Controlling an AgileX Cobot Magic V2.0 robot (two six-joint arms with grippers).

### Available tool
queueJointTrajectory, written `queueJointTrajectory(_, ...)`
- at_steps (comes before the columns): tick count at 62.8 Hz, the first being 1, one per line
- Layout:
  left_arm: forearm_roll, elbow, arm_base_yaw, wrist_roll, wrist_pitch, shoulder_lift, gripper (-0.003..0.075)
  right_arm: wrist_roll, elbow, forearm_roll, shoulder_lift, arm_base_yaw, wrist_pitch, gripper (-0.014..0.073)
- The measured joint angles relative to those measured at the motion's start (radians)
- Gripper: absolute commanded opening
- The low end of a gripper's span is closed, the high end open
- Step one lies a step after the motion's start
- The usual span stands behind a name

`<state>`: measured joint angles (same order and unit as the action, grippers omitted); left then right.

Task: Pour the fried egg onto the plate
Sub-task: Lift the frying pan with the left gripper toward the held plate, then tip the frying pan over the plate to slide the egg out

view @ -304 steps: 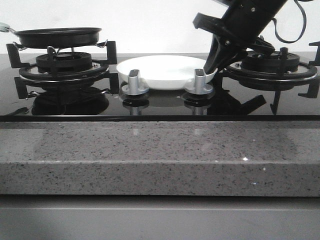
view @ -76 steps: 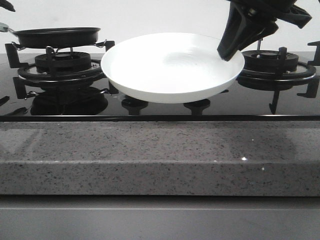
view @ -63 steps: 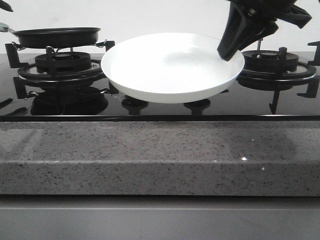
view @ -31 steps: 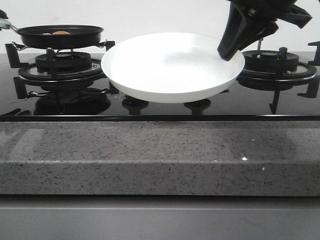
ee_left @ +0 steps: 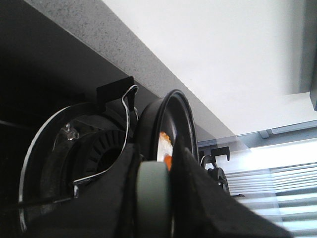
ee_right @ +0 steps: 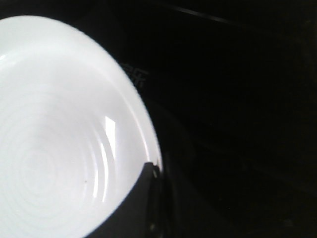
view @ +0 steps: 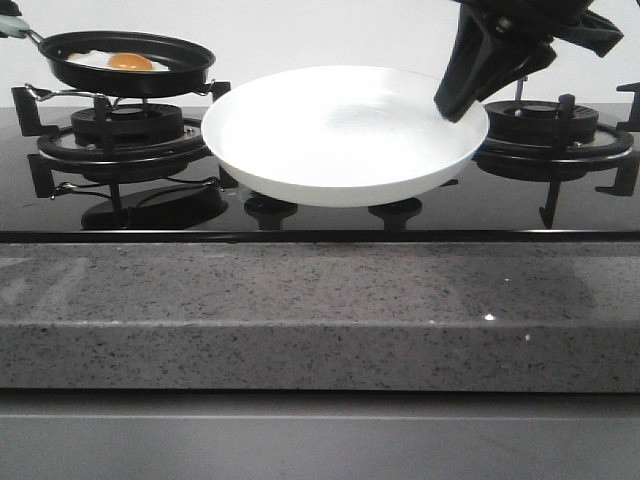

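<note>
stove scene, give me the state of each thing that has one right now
fried egg: lying in the pan, not poured
frying pan: raised above left burner, tilted toward camera
plate: held in the air, tilted, nothing on it
left gripper: shut on pan handle
right gripper: shut on plate rim

No readable text, labels, brands, numbers or signs anywhere in the three views, except faint Chinese lettering on the dark stove surface beside the plate rim.
</note>
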<state>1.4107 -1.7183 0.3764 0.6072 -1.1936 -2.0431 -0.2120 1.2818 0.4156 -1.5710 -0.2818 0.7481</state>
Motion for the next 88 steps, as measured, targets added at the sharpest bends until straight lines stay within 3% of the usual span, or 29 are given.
queueJointTrajectory(26,-0.062,0.0,-0.034,0.044,0.0,0.198,-0.002,0.0,0.0,0.0,0.0,0.0,0.0,-0.0117)
queueJointTrajectory(57,-0.322,0.007,-0.283,0.089,-0.019,0.48,-0.002,0.0,0.0,0.0,0.0,0.0,0.0,-0.0117)
queueJointTrajectory(88,-0.608,0.057,-0.64,0.096,0.274,0.562,-0.002,0.0,0.0,0.0,0.0,0.0,0.0,-0.0117)
